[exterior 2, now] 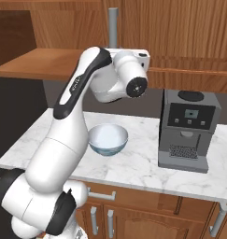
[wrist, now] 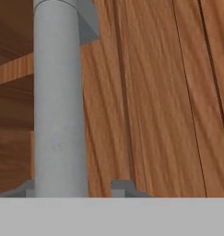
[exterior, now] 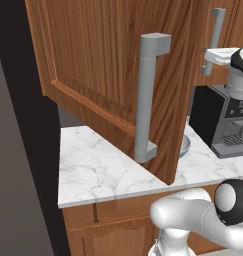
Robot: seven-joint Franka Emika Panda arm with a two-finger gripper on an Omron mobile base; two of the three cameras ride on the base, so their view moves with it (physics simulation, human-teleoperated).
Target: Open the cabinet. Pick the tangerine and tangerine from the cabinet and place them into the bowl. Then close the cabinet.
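Right up against the hand camera a grey bar handle (wrist: 58, 106) of the cabinet (wrist: 155, 92) is seen between the fingertips (wrist: 119, 188), narrowed to its sides; full contact cannot be told. One door (exterior: 103, 65) is swung open. The bowl (exterior 2: 108, 138) is set on the counter (exterior 2: 143, 168); no tangerines are visible. Slipping off the handle is judged the risk if pulled askew

Open cabinet door (exterior: 108, 65) hides most of bowl (exterior: 186, 145) in the left base view only; cabinet inside and tangerines can't be seen.
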